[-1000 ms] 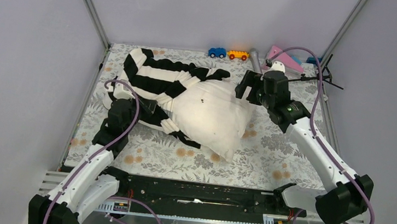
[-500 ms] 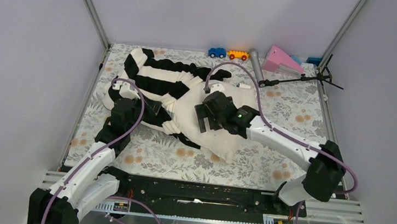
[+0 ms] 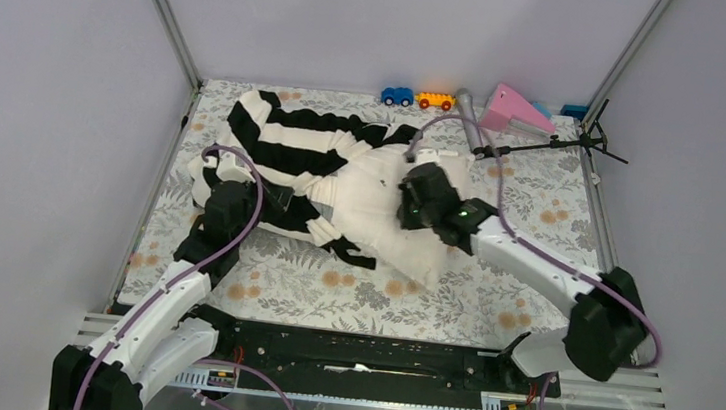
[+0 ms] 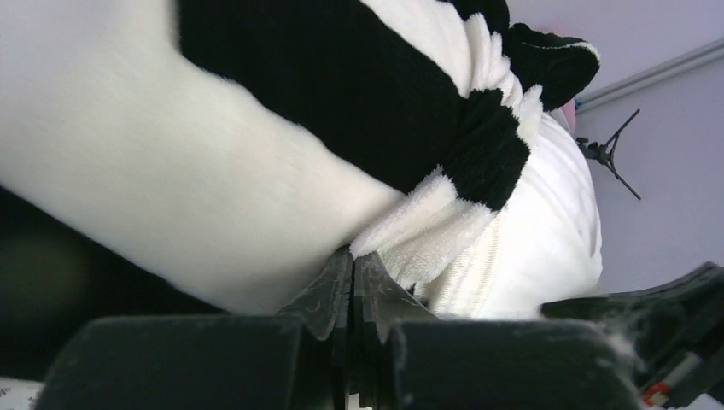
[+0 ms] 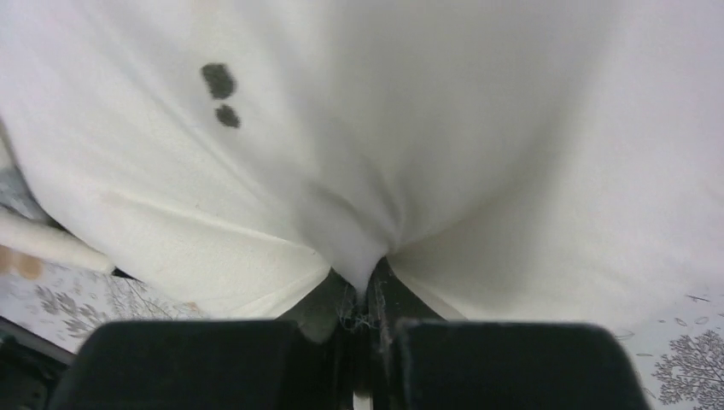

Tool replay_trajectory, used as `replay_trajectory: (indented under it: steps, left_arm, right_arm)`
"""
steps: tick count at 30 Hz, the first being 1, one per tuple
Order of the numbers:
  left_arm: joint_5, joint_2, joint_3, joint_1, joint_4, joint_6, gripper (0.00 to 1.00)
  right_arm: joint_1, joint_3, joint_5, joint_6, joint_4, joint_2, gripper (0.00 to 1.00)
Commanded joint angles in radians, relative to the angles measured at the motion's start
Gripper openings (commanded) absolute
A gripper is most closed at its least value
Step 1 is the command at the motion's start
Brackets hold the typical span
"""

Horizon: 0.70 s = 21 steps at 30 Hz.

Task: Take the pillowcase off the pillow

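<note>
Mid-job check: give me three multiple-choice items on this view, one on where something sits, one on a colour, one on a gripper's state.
1. Where does the blue toy car stand on the table? A near edge; B far edge; C left edge.
2. What colours are the stripes of the pillowcase? A red and white; B blue and yellow; C black and white.
3. How is the right gripper? A shut on the pillow; B open above it; C shut on the pillowcase.

Answers: 1 B, it sits at the far side beside an orange toy car. 2 C, broad black and white bands show. 3 A, the right wrist view shows cream fabric pinched between closed fingers.
</note>
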<state>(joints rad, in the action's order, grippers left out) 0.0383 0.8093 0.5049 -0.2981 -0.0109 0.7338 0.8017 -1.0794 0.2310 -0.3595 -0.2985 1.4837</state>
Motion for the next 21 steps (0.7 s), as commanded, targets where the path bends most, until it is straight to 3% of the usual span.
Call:
replay_trajectory:
  steps: [1, 4, 8, 11, 16, 18, 21]
  left_arm:
    - [0.197, -0.028, 0.019, 0.038, 0.079, 0.045, 0.00]
    - [0.219, -0.030, 0.018, 0.082, 0.112, 0.083, 0.00]
    - [0.222, -0.044, 0.010, 0.119, 0.118, 0.108, 0.00]
    - [0.157, -0.052, 0.003, 0.120, 0.071, 0.078, 0.00]
    - [-0.150, 0.033, 0.041, 0.103, -0.042, 0.017, 0.00]
    - [-0.191, 0.073, 0.092, 0.047, -0.016, -0.001, 0.07]
    - [-0.142, 0.083, 0.181, -0.110, 0.051, -0.040, 0.24]
  right_arm:
    - [-0.265, 0.119, 0.004, -0.037, -0.025, -0.202, 0.00]
    - [-0.413, 0.217, 0.116, -0.070, 0.035, -0.382, 0.00]
    - [-0.430, 0.322, 0.210, -0.105, 0.104, -0.562, 0.00]
    - [-0.430, 0.353, 0.117, -0.111, 0.137, -0.587, 0.00]
    - [-0.430, 0.339, -0.134, -0.140, 0.215, -0.514, 0.00]
    - [-0.429, 0.315, -0.211, -0.166, 0.250, -0.474, 0.00]
    - [-0.429, 0.273, -0.296, -0.205, 0.316, -0.415, 0.00]
